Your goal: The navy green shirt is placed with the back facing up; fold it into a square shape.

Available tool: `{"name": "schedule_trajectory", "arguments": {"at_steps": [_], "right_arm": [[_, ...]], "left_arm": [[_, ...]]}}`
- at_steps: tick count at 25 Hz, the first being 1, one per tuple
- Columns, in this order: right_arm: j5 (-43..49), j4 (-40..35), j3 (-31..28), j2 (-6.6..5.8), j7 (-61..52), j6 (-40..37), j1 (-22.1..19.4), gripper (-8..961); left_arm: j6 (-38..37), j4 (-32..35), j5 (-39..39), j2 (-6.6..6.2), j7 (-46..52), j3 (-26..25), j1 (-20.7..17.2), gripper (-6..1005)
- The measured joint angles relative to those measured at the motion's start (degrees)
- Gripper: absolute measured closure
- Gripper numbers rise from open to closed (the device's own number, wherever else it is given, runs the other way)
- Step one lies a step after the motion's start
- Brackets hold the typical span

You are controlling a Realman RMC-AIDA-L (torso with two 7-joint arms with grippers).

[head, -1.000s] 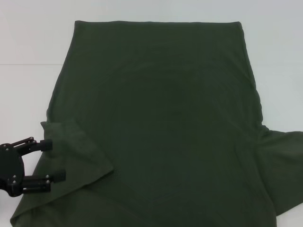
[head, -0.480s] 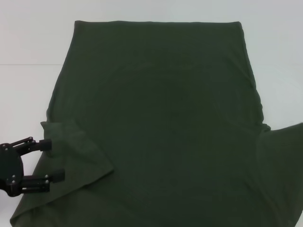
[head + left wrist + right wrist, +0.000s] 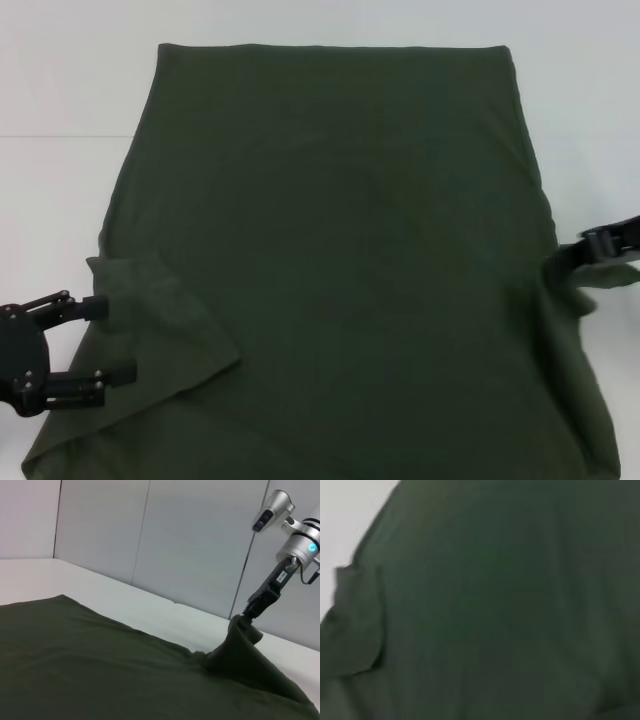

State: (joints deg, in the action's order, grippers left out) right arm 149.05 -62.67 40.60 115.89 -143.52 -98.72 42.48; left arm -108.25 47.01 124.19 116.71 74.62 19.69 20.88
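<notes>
White tabletop (image 3: 60, 90) carries your navy green shirt (image 3: 330, 250), spread back-up and reaching from the far edge to the near edge; pale grey wall panels (image 3: 150, 540) stand behind the table. Since half a second ago, the right sleeve that stretched toward the right edge has been carried up and inward by your right gripper (image 3: 578, 257), fingers closed on the fabric. Your left gripper (image 3: 105, 340) rests at the near left, fingers apart over the folded-in left sleeve (image 3: 165, 315), holding nothing.
</notes>
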Motion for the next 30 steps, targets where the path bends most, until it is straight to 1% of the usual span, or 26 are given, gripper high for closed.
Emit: {"name": "schedule_trajectory", "arguments": {"at_steps": [2, 3, 4, 7, 11, 16, 20, 22, 25, 28, 30], "right_arm": [[0.1, 0.4, 2.0, 1.23, 0.0, 0.4, 1.2, 930], [0.3, 1.2, 4.8, 2.18, 0.0, 0.9, 2.2, 930], [0.3, 1.2, 4.8, 2.18, 0.0, 0.9, 2.2, 930], [0.4, 2.0, 9.2, 2.79, -0.5, 2.6, 2.6, 929], [0.4, 3.0, 9.8, 2.78, -0.8, 3.1, 2.7, 928], [0.4, 5.6, 9.8, 2.10, -1.4, 3.3, 3.3, 927], [-1.5, 5.9, 9.2, 2.21, -1.2, 3.1, 3.1, 818], [-4.1, 6.0, 9.0, 2.17, -1.3, 2.8, 2.4, 763], [-7.0, 6.1, 7.1, 1.94, -1.3, 2.6, 0.7, 627], [-9.9, 7.4, 1.1, 1.41, -0.3, 2.7, -1.8, 492], [-13.0, 11.3, -4.0, 0.14, 0.7, 2.7, -4.1, 403]], "left_arm": [[-0.1, 0.0, 0.0, 0.01, 0.0, 0.0, 0.0, 51], [-0.2, 0.1, 0.0, 0.05, 0.1, 0.0, 0.0, 51], [-0.2, 0.1, 0.0, 0.05, 0.1, 0.0, 0.0, 51], [-0.3, 0.1, 0.0, 0.02, 0.1, 0.0, 0.0, 51], [-0.3, 0.1, 0.0, 0.04, 0.2, 0.0, -0.1, 51], [-0.3, 0.1, 0.0, 0.13, 0.2, 0.0, -0.1, 51], [-0.3, 0.1, 0.0, 0.18, 0.2, 0.0, 0.1, 51], [-0.3, 0.1, 0.0, 0.18, 0.2, 0.0, 0.1, 51], [0.0, 0.1, 0.0, 0.17, 0.2, 0.0, 0.1, 51], [0.2, -0.1, 0.0, 0.17, 0.2, -0.1, 0.2, 51], [0.2, -0.2, -0.2, 0.26, 0.2, -0.5, 0.2, 52]]}}
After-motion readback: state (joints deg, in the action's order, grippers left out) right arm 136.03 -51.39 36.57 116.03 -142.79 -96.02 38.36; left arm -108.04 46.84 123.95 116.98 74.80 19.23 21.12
